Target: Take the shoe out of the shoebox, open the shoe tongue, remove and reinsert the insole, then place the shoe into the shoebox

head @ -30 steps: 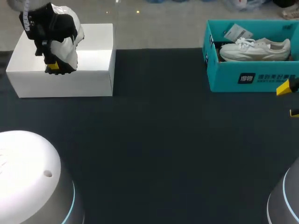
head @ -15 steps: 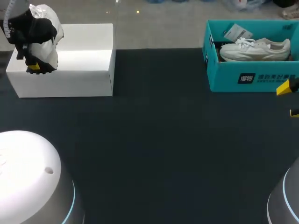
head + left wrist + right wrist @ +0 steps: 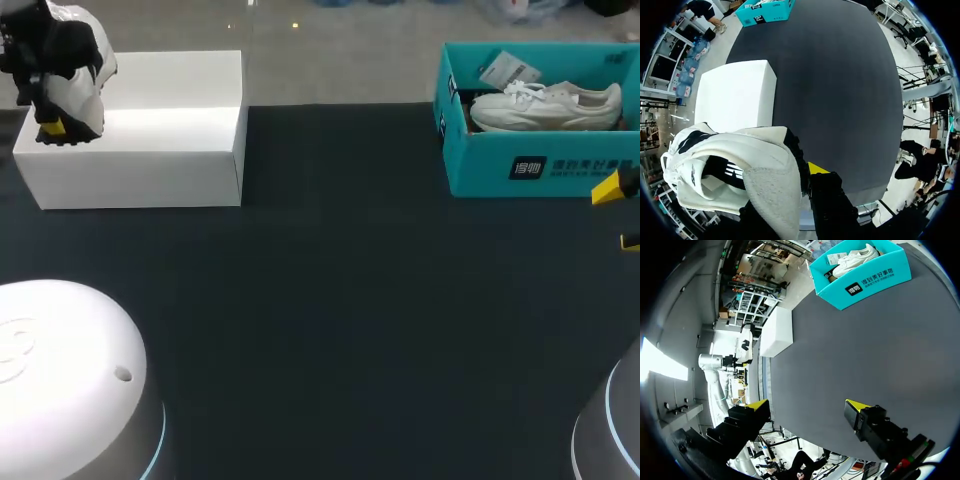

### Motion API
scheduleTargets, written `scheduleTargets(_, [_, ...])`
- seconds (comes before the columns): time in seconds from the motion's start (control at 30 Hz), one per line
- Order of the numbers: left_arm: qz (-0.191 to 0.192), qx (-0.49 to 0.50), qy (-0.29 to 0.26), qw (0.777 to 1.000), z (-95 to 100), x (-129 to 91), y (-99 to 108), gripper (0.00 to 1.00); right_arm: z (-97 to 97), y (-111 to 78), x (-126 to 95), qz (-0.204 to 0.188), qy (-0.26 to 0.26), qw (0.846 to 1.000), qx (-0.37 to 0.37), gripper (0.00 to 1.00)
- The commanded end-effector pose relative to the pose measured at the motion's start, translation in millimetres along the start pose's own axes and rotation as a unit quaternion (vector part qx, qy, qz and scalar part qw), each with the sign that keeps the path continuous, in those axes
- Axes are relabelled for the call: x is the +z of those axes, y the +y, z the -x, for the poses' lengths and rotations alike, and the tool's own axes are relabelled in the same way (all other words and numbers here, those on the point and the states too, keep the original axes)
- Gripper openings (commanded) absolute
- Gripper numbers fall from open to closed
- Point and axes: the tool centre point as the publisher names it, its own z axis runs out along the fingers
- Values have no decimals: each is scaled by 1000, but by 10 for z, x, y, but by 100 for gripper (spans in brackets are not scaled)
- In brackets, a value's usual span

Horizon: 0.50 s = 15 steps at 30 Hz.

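Dark tabletop (image 3: 330, 300) is recorded across the head view.

- White-and-black shoe (image 3: 75, 85): held off the surface at the upper left corner of the frame, over the left end of the white box (image 3: 170, 130).
- Left gripper (image 3: 55, 125): clamped on the shoe. One yellow fingertip is seen at the shoe's lower edge; the other is hidden by the shoe.
- White box: set at the upper left of the table.
- Teal shoebox (image 3: 500, 165): placed at the upper right, top open. A white sneaker (image 3: 545, 105) and a paper tag (image 3: 508, 70) are contained in it.
- Right gripper (image 3: 615, 213): positioned at the right edge, just below the teal shoebox, with fingers held apart and nothing gripped.
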Motion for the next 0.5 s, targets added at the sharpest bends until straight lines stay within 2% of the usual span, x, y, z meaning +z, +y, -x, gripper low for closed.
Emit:
scheduleTargets(0.03, [1, 0, 2, 1000, 26, -15, -4, 0, 1, -9, 6, 1, -1, 1000, 0, 100])
scheduleTargets(0.2, [1, 0, 2, 1000, 26, -15, -4, 0, 1, -9, 6, 1, -1, 1000, 0, 100])
scheduleTargets(0.33, [11, 33, 15, 999, 86, 6, 205, 0, 1, -9, 6, 1, -1, 1000, 0, 100])
scheduleTargets(0.5, [24, 81, 17, 996, 292, 41, 468, 0, 1, -9, 6, 1, -1, 1000, 0, 100])
